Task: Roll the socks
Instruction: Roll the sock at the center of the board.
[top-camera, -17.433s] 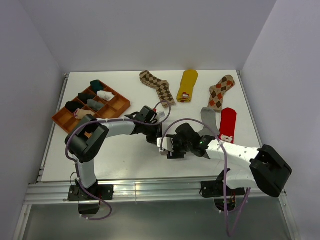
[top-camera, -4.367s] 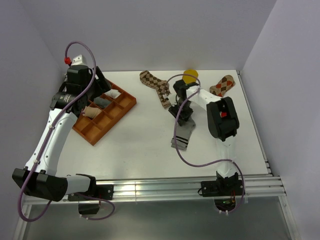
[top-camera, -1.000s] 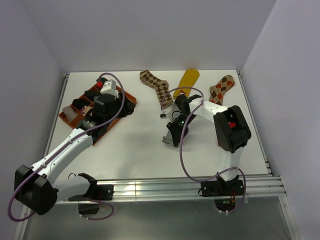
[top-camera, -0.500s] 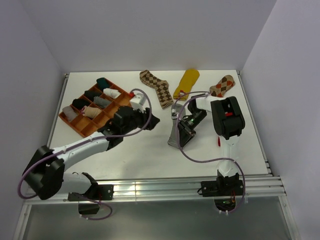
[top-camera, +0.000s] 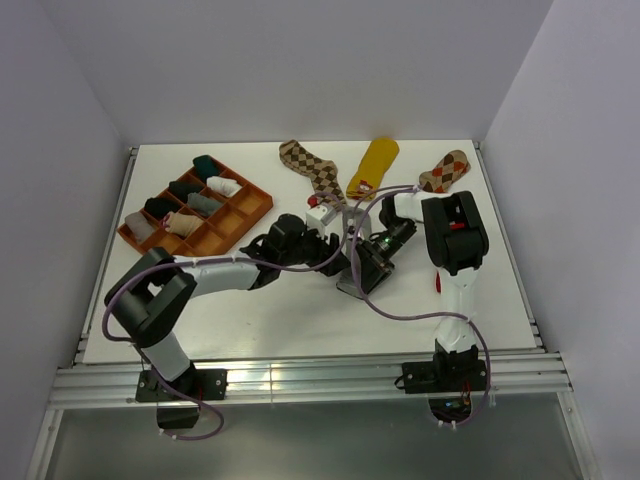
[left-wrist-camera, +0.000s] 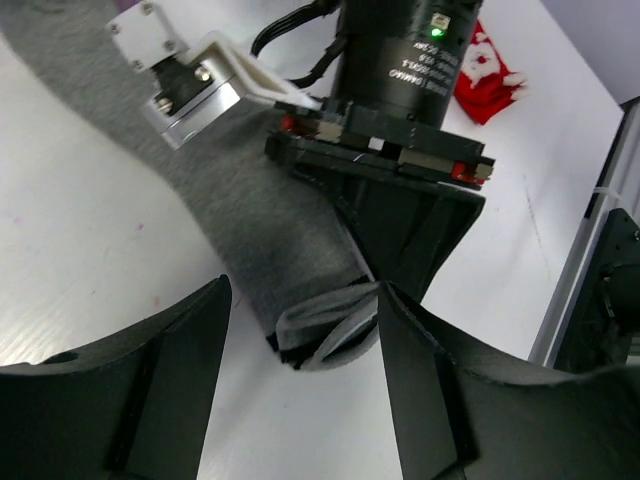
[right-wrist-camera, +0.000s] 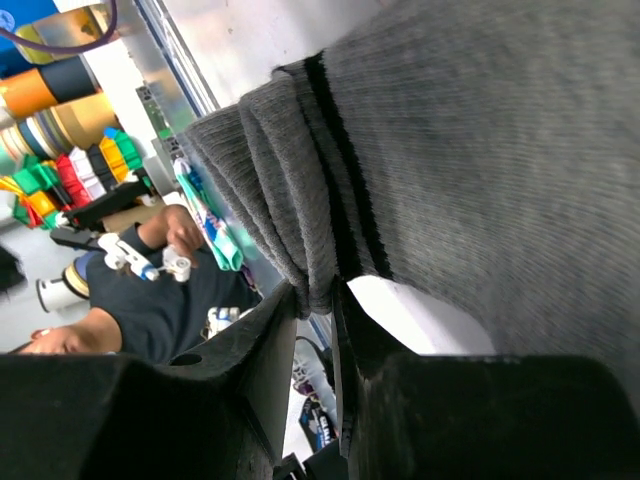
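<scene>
Left arm: elbow bent low near front of tabletop (top-camera: 270, 325), forearm reaching right toward middle. Left hand (top-camera: 328, 250) low over tabletop, fingers (left-wrist-camera: 140, 380) spread wide apart, not squeezing anything.

Right arm: stands up from base, folds over, forearm points left and down. Right hand (top-camera: 368, 264) tipped down at tabletop, facing left hand, just beside it. Right fingers (right-wrist-camera: 250, 350) almost together, pinching folded edge of grey sock (right-wrist-camera: 480, 150).

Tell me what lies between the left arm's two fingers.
Nothing; the folded, black-striped end of the grey fabric sock, pinched by the right fingers, lies beyond the open left fingertips; the left wrist view shows it.
</scene>
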